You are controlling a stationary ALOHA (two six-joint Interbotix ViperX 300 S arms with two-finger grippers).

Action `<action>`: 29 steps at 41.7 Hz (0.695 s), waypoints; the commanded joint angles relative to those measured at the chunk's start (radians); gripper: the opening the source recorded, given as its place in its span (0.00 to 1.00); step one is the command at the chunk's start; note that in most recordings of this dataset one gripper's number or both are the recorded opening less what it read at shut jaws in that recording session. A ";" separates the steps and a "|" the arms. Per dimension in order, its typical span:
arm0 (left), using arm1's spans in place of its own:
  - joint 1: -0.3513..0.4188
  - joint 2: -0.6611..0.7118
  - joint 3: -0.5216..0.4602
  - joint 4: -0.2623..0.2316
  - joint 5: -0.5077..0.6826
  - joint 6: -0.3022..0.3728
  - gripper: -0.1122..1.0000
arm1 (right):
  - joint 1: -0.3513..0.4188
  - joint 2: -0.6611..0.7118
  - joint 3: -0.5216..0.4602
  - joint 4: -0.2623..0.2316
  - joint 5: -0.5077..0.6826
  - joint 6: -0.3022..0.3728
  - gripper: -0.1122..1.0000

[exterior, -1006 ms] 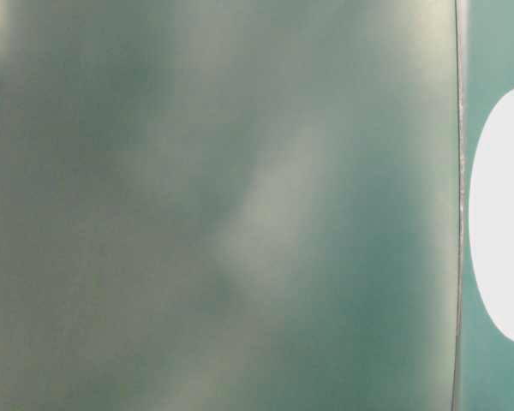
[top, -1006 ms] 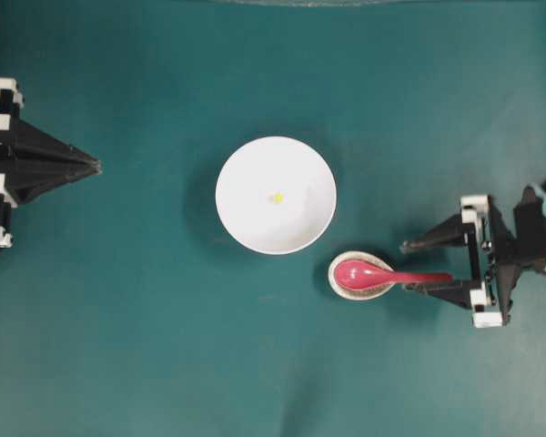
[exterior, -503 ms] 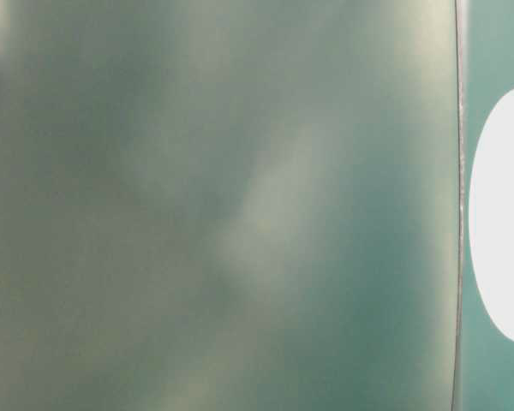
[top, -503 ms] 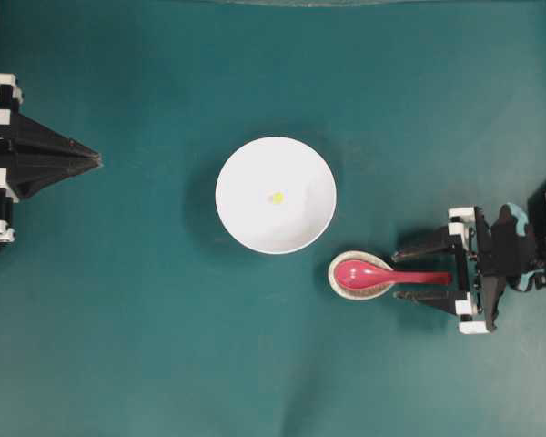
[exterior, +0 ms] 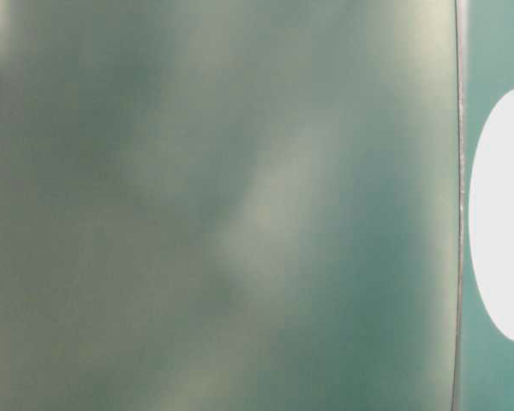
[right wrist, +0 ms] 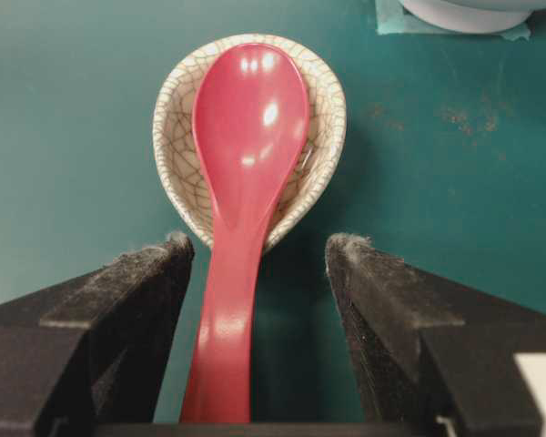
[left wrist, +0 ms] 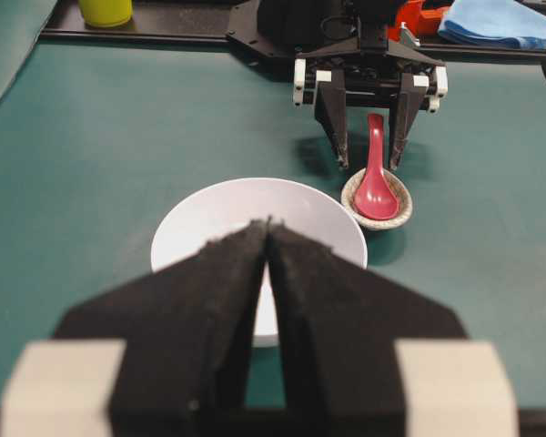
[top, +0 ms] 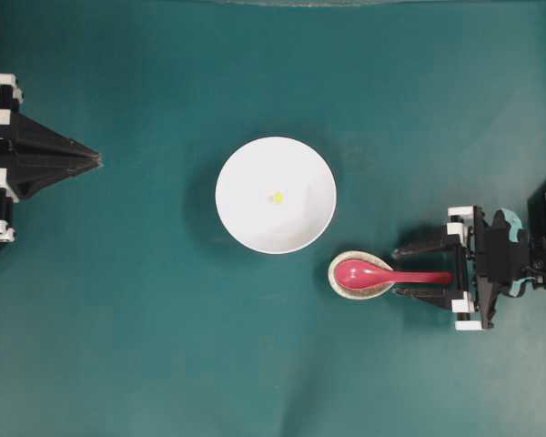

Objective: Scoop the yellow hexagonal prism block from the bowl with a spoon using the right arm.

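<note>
The tiny yellow hexagonal prism block point(top: 278, 197) lies near the middle of the white bowl point(top: 255, 223). The pinkish-red spoon point(top: 364, 273) rests with its scoop in a small speckled dish point(top: 335, 284), its handle pointing right. My right gripper point(top: 398, 273) is open, one finger on each side of the handle, apart from it. In the right wrist view the spoon point(right wrist: 246, 137) runs up between the fingers of the right gripper point(right wrist: 259, 244), closer to the left one. The left gripper point(top: 96, 163) is shut and empty at the far left. In the left wrist view its fingers point(left wrist: 209, 300) hide the block.
The speckled dish point(right wrist: 177, 164) sits just below and right of the bowl point(left wrist: 209, 205). A yellow cup point(left wrist: 106, 11) and a blue cloth point(left wrist: 500, 20) lie beyond the table's edge behind the right arm. The table-level view is blurred, with a white oval point(exterior: 501, 214) at its right edge.
The right gripper has turned and shifted down and slightly left, so that its open fingers now straddle the spoon's handle. Spoon, bowl, block and left arm have not moved.
</note>
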 commanded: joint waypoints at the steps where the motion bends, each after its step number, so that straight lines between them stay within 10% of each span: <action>1: 0.002 0.009 -0.023 0.002 -0.006 0.000 0.18 | 0.012 -0.014 0.002 0.003 -0.005 -0.005 0.66; 29: 0.002 0.009 -0.023 0.003 -0.006 0.000 0.18 | 0.034 -0.058 0.021 0.026 -0.008 -0.043 0.59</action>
